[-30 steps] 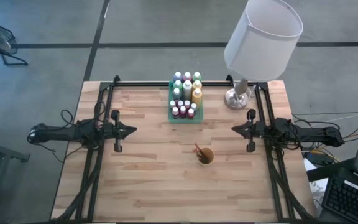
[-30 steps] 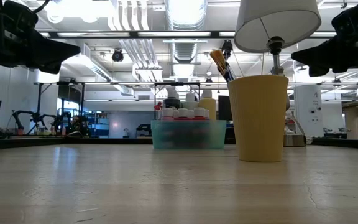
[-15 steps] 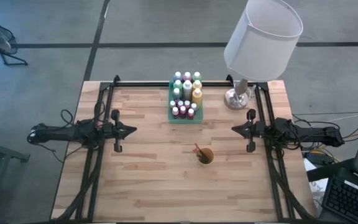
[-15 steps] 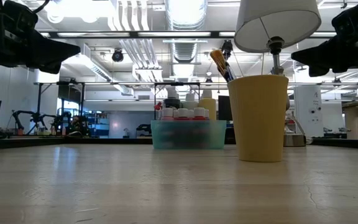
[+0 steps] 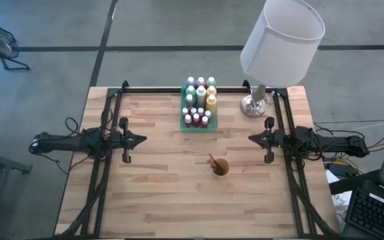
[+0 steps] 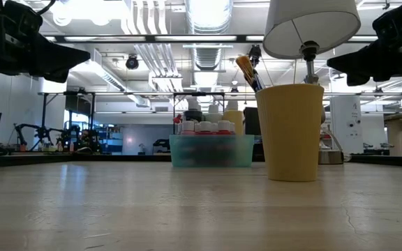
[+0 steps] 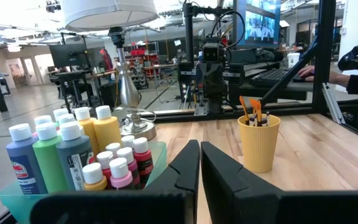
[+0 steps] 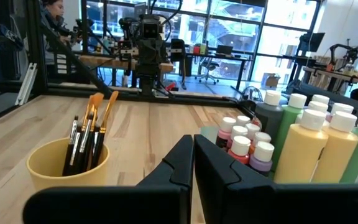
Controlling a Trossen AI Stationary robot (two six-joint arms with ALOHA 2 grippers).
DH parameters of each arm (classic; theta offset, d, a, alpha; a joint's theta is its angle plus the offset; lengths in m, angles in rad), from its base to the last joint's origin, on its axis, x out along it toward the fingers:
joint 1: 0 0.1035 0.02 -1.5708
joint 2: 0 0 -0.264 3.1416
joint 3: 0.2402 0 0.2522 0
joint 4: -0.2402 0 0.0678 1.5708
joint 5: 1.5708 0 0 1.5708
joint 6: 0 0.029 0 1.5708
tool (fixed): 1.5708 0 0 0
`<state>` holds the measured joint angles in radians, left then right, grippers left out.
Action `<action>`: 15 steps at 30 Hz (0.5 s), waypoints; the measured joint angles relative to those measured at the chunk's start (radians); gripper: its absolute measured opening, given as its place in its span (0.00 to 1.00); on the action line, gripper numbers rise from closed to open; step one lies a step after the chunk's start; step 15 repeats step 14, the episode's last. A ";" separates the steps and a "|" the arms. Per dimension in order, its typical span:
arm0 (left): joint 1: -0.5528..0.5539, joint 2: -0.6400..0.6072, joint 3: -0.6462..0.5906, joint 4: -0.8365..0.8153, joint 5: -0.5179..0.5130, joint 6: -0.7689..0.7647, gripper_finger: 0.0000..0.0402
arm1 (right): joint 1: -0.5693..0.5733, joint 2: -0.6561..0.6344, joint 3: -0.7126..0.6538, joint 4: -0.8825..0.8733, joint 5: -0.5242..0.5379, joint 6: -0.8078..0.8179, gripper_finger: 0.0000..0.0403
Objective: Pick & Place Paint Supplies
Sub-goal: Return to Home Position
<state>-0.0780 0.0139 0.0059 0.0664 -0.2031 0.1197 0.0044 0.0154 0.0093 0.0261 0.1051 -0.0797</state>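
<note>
Several paint bottles (image 5: pixel 199 100) with pale caps stand upright in a translucent green tray (image 5: pixel 185 125) near the table's far edge, also seen in the left wrist view (image 7: pixel 73 152) and right wrist view (image 8: pixel 303 140). Thin paintbrushes (image 8: pixel 91 134) stand bristles up in an orange-yellow cup (image 5: pixel 220 167) toward the near middle. My left gripper (image 5: pixel 143 140) hovers shut at the table's left side, pointing level toward the middle. My right gripper (image 5: pixel 251 139) hovers shut at the right side, facing it. Neither holds anything.
A lamp with a white shade (image 5: pixel 282 41) and a metal base (image 5: pixel 253 105) stands at the far right corner. Black frame rails (image 5: pixel 105 167) run along the table's left and right sides. Bare wood lies between the grippers and toward the near edge.
</note>
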 joint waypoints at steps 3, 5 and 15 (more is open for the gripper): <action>0.000 0.000 0.000 0.000 0.000 0.000 0.05 | 0.000 0.000 0.000 0.000 0.000 -0.001 0.02; 0.000 0.000 0.000 0.000 0.000 0.000 0.05 | 0.000 0.000 0.000 0.000 0.000 -0.001 0.02; 0.000 0.000 0.000 -0.001 0.000 0.000 0.05 | 0.000 0.000 0.000 0.000 0.000 -0.001 0.02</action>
